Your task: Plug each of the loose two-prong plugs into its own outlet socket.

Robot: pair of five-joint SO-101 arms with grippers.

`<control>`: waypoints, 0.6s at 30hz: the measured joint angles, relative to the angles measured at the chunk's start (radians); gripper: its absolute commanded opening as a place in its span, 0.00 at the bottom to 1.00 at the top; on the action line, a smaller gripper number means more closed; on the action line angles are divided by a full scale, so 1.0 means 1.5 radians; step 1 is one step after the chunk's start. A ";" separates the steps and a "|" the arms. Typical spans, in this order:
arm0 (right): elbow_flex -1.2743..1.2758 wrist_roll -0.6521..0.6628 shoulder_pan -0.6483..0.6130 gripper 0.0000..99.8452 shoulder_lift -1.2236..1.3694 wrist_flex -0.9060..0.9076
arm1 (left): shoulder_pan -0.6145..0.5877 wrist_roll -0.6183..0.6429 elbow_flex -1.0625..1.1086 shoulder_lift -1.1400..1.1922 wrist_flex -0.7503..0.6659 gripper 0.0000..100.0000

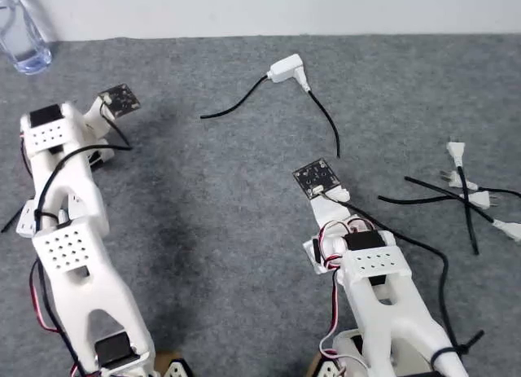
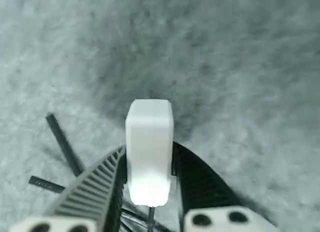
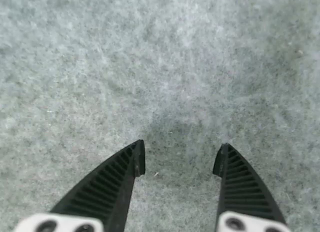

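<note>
High view: a grey carpet (image 1: 203, 222) covers the table. The left arm (image 1: 69, 230) stands at one side and the right arm (image 1: 374, 271) near the middle. Beyond them lies a white connector (image 1: 285, 68) with a black cord running off each end. The loose plugs (image 1: 482, 199) lie in a group at the right arm's outer side, their black cords crossing. A clear vessel (image 1: 23, 39) stands at the far corner on the left arm's side.

Left wrist view: the left gripper (image 2: 148, 147) is clamped on a white block-shaped piece (image 2: 149, 124), held just above the carpet. I cannot tell whether it is a plug or a socket. Black cords (image 2: 62, 139) lie beside it.

Right wrist view: the right gripper (image 3: 181, 152) has its fingers partly open and holds nothing, over bare carpet.
</note>
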 measured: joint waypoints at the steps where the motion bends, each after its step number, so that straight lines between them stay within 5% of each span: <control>1: 0.000 0.000 0.000 0.23 0.000 0.000 | 0.003 -0.002 -0.019 0.003 0.021 0.01; 13: 0.000 0.000 0.000 0.23 0.000 0.000 | 0.056 -0.003 -0.215 0.005 0.221 0.01; 18: 0.000 0.000 0.000 0.23 -0.006 0.000 | 0.093 0.033 -0.230 0.005 0.232 0.01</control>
